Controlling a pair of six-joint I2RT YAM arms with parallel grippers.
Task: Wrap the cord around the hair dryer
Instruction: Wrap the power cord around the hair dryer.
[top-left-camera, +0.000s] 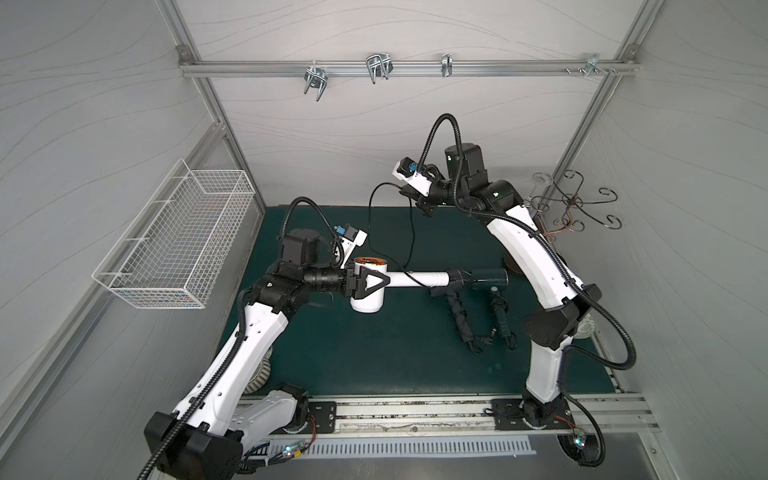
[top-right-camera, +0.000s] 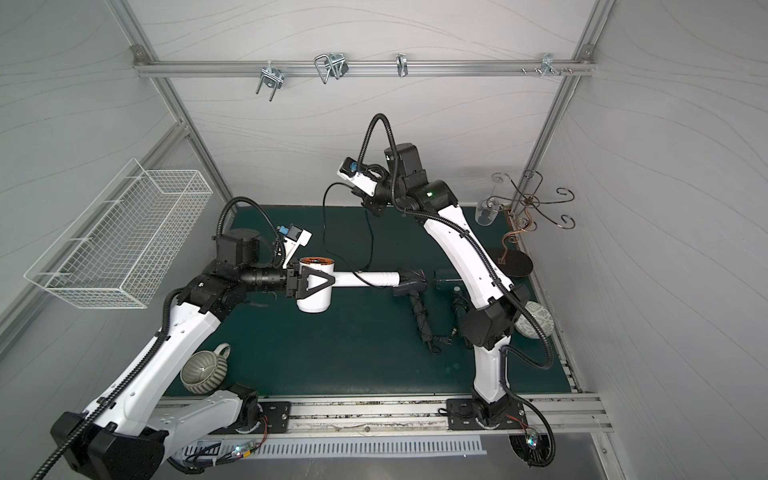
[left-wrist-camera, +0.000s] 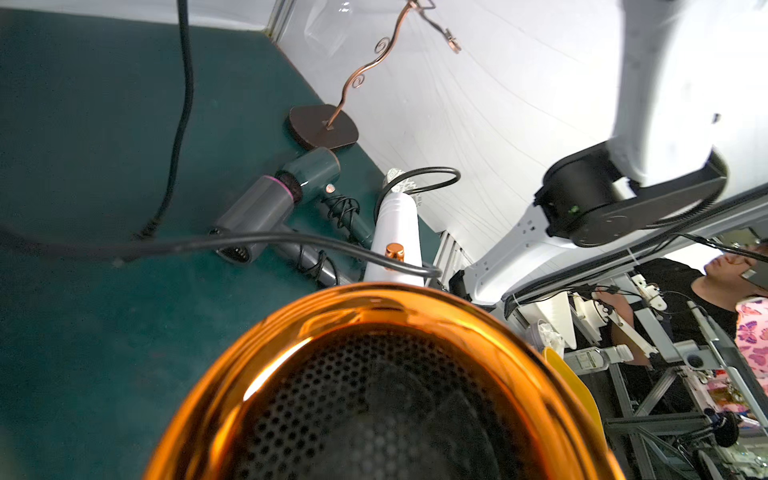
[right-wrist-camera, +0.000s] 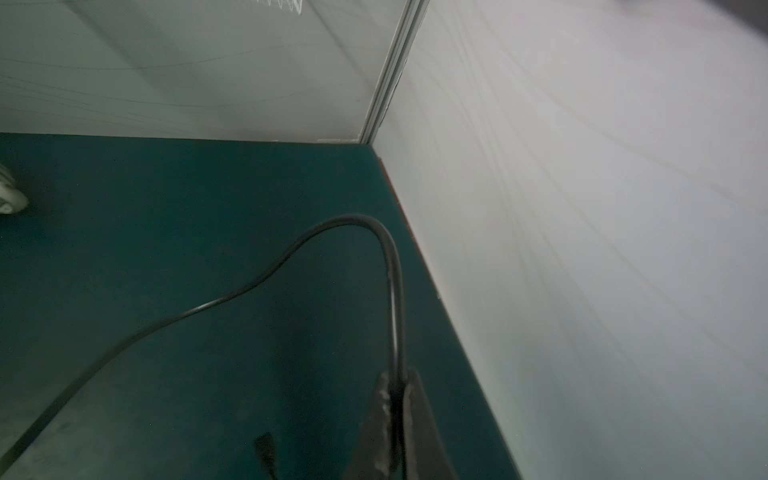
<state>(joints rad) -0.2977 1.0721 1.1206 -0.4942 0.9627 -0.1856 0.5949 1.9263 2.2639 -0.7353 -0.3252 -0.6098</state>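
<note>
1. The left gripper (top-left-camera: 373, 286) holds the fat white plastic hair dryer with a shiny orange ring (top-left-camera: 365, 306), fingers spread wide around its body.
2. The thin black cord (top-left-camera: 371, 224) lies across the dryer's handle, then climbs behind the dryer.
3. Farther behind the dryer, the right gripper (right-wrist-camera: 400, 376) pinches the cord, fingers pressed together.

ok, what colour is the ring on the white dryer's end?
Copper-orange ring, best in left wrist view.
</note>
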